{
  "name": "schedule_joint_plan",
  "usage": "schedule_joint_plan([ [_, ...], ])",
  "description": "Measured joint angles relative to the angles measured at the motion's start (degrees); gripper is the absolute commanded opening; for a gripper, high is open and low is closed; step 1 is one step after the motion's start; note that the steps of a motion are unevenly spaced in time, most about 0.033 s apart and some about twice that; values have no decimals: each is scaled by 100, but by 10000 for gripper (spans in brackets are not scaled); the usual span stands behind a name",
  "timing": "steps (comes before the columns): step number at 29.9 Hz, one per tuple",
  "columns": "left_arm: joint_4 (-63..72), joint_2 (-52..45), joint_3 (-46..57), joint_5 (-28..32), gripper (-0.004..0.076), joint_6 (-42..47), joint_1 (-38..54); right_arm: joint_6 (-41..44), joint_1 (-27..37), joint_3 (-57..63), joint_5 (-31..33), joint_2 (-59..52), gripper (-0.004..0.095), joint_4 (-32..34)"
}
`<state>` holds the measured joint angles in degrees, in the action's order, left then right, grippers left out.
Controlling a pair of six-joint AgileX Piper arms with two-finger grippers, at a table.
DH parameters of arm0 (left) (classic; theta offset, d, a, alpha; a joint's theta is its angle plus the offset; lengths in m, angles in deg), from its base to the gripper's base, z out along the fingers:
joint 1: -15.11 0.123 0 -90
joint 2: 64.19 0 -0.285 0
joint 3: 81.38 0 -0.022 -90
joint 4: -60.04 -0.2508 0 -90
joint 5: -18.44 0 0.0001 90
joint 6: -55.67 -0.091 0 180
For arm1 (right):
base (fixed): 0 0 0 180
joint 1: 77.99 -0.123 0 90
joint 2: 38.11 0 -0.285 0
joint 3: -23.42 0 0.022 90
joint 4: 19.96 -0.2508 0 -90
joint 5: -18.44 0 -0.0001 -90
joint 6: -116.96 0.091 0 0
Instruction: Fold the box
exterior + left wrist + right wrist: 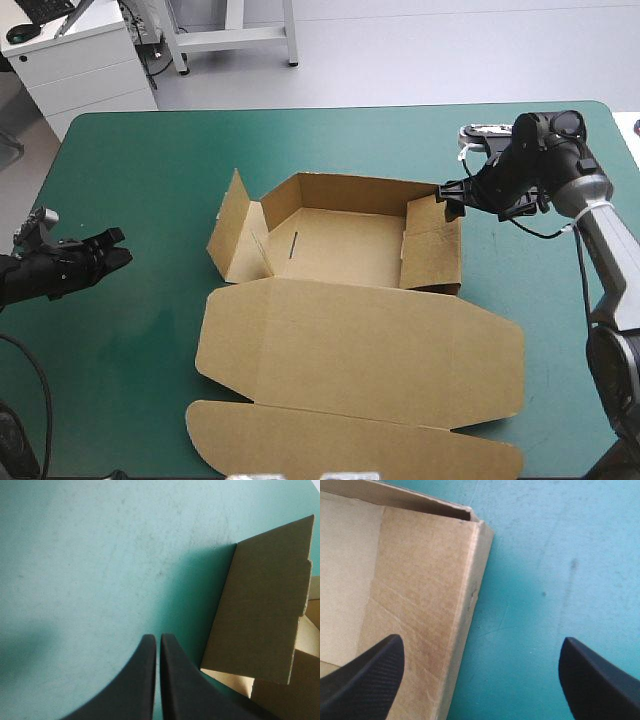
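The brown box (pixel 340 245) sits mid-table as an open tray, with its far wall and right wall (pixel 432 250) raised. Its left flap (pixel 232 235) stands splayed outward, and the lid (pixel 370 350) lies flat toward the near edge. My right gripper (pixel 447 195) is open at the far end of the right wall. In the right wrist view the wall's top edge (pixel 465 605) runs between the fingers of the right gripper (pixel 480 665), one finger over the box's inside, the other over the cover. My left gripper (pixel 120 248) is shut, low over the cover, well left of the box. The left gripper (pixel 157 640) points toward the left flap (pixel 260 605).
A broad stretch of teal-green cover (pixel 140 330) separates the left gripper from the box. The lid's front flap (pixel 350 440) reaches close to the table's near edge. More cover (pixel 540 300) shows to the right of the box, under the right arm.
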<state>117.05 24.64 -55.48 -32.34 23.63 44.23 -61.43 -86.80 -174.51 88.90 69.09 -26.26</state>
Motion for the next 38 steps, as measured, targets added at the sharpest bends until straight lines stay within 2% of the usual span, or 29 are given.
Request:
schedule_joint_plan([
  [10,0,0,0,0,-4,0,0,752,-391,373,62,-733,726,182],
  [18,47,0,0,11,-10,15,0,1116,-391,725,57,-705,656,165],
  [27,125,0,0,66,-10,-6,0,1135,-391,731,-116,-127,657,-109],
  [32,130,0,0,66,-10,-6,0,1044,-391,731,-168,260,716,-297],
  [38,130,0,0,66,-10,-6,0,939,-391,731,-182,440,717,-525],
])
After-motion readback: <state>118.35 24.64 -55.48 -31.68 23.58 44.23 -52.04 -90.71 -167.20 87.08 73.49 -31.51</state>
